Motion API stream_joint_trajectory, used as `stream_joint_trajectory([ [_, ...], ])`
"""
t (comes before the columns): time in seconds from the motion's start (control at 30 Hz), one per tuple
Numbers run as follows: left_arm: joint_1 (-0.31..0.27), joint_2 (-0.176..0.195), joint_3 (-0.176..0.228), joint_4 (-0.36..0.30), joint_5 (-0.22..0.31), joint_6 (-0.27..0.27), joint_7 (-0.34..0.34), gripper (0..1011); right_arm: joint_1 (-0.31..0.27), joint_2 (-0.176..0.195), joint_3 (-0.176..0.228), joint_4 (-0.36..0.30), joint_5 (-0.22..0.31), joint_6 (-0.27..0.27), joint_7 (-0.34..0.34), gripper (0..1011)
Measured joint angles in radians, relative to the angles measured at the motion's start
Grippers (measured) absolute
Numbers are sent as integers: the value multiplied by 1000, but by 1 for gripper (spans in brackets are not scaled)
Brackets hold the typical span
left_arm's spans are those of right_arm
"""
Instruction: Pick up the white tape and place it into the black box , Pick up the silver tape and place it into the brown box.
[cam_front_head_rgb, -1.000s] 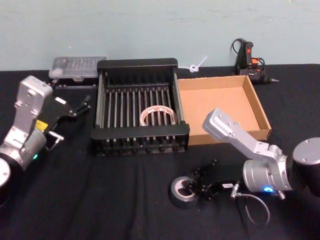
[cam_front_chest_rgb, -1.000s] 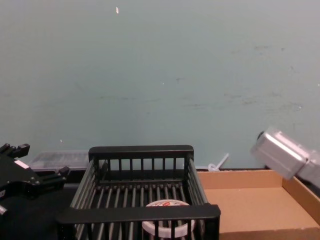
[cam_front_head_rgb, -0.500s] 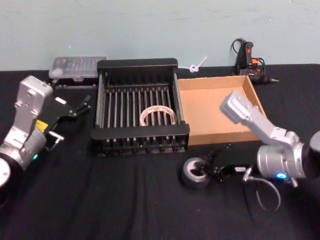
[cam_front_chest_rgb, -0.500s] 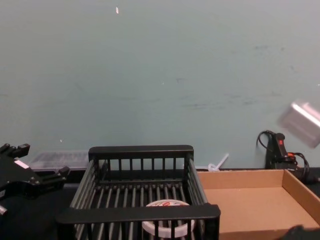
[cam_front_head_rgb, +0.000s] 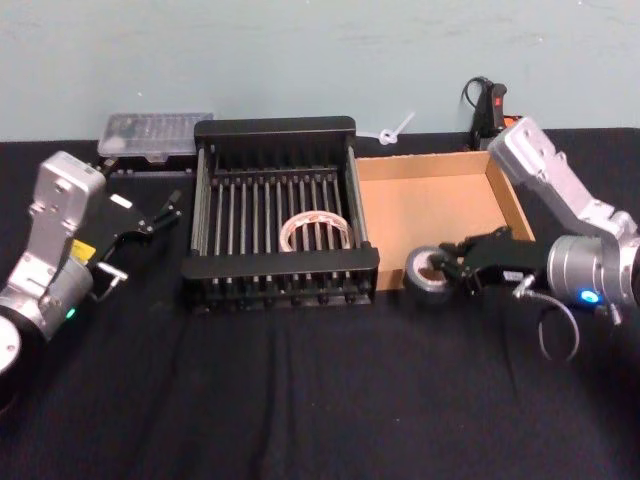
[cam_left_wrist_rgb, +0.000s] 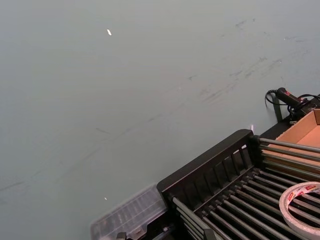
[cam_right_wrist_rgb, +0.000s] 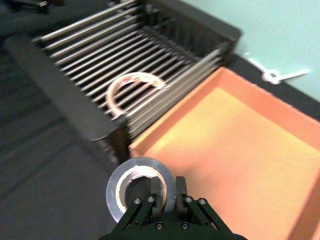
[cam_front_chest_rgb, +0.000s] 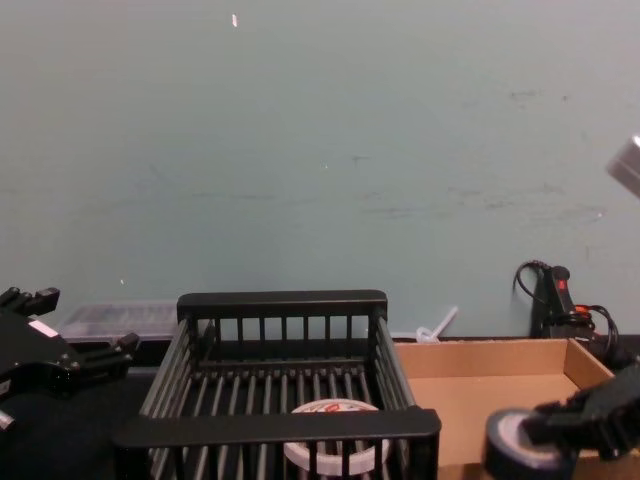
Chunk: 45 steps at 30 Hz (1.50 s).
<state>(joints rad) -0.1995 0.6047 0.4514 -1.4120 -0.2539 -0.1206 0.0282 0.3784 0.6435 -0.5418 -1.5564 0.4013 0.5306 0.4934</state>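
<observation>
Left gripper (cam_front_head_rgb: 150, 218) sits parked at the table's left edge, beside the black box (cam_front_head_rgb: 275, 128), jaws apart and holding nothing; in chest view it (cam_front_chest_rgb: 70, 362) shows low at the left. Behind it a clear plastic case (cam_front_head_rgb: 156, 134) lies by the wall. White tape (cam_front_head_rgb: 315, 231) lies flat on the black box's slatted floor, toward the front right; also seen through the bars in chest view (cam_front_chest_rgb: 336, 438) and in the left wrist view (cam_left_wrist_rgb: 302, 207). Brown box (cam_front_head_rgb: 440, 168) touches the black box's right side. Silver tape (cam_front_head_rgb: 428, 272) is held upright and off the table, at the brown box's front left corner, over its front wall. Right gripper (cam_front_head_rgb: 463, 262) is clamped on the roll's rim, one finger inside the core (cam_right_wrist_rgb: 169, 192). Black tool with cable (cam_front_head_rgb: 487, 107) stands behind the brown box.
</observation>
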Motion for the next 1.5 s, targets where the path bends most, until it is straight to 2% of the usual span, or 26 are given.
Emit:
stream_joint_trajectory([
  [0.23,0,0,0,0,0,0,0,1001,33,-35,24,55,-18,4,-34,174],
  [0.47,0,0,0,0,0,0,0,1002,83,-91,41,145,-50,6,-68,174],
  [0.8,0,0,0,0,0,0,0,1001,150,-169,48,286,-87,-4,-95,174],
  [0.93,0,0,0,0,0,0,0,1001,163,-190,52,320,-98,-8,-99,174],
  [1.03,0,0,0,0,0,0,0,1001,167,-199,57,334,-103,-14,-99,174],
  [1.43,0,0,0,0,0,0,0,1001,166,-195,55,327,-102,-13,-98,174],
  [1.5,0,0,0,0,0,0,0,1001,166,-194,55,327,-102,-13,-98,218],
])
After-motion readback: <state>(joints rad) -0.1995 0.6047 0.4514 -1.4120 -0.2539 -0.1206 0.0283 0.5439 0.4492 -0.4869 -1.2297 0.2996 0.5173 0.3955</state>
